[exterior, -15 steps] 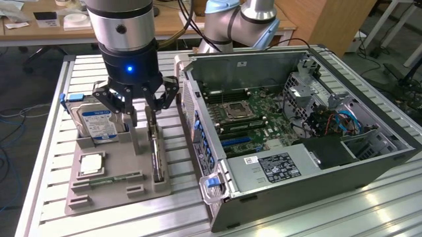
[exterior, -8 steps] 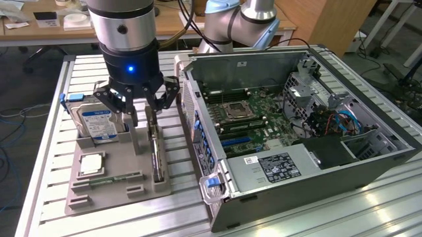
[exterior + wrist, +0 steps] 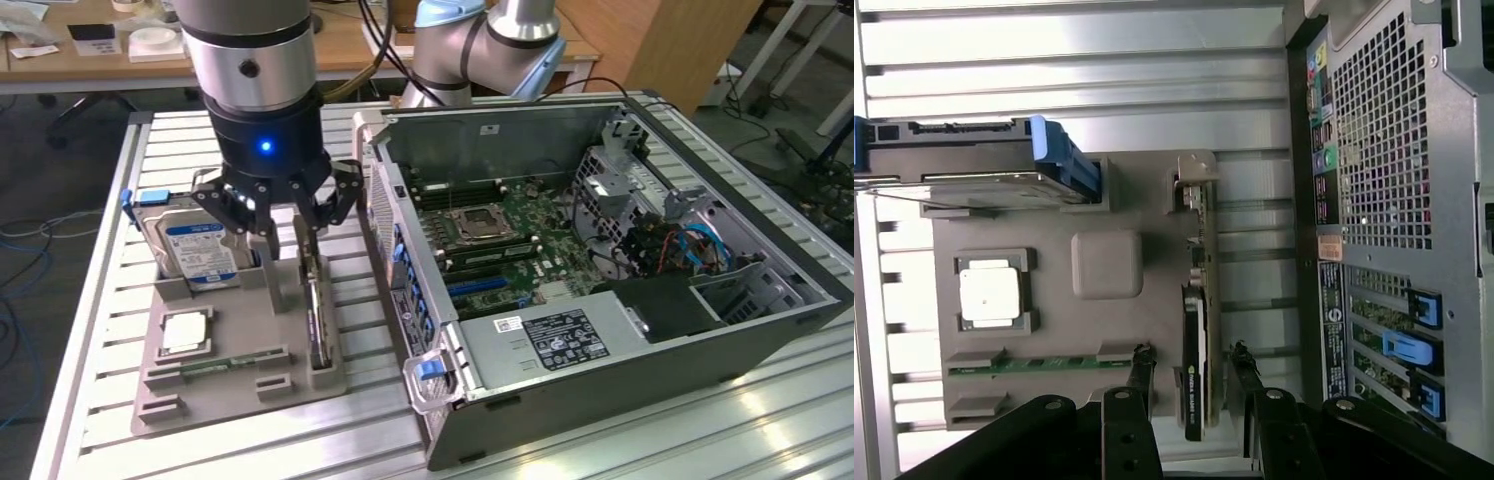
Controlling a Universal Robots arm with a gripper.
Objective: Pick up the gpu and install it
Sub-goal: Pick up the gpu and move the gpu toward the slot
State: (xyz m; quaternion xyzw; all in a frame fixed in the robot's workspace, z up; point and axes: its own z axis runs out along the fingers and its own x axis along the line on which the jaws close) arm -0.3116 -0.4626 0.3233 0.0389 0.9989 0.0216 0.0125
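Exterior view: the pincer (image 3: pixel 296 240) hangs over a grey holder tray (image 3: pixel 200 405) on the slatted surface (image 3: pixel 100 300). Its jaws are spread open, empty, straddling the gpu (image 3: pixel 315 320). The gpu stands on edge in a slot along the tray's three o'clock side. A hard drive (image 3: pixel 198 250) stands at the tray's eleven o'clock corner. The open computer case (image 3: pixel 494 135) lies at three o'clock of the tray.

Wrist view: the gpu (image 3: pixel 1195 400) sits upright in the holder tray (image 3: pixel 1154 200), between the pincer (image 3: pixel 1189 352) fingers (image 3: pixel 1141 365), which stand clear of it on both faces. The hard drive (image 3: pixel 974 165), a processor (image 3: pixel 989 295) and a memory stick (image 3: pixel 1024 365) occupy other slots, with the case's rear grille (image 3: pixel 1384 150) beyond the gpu.
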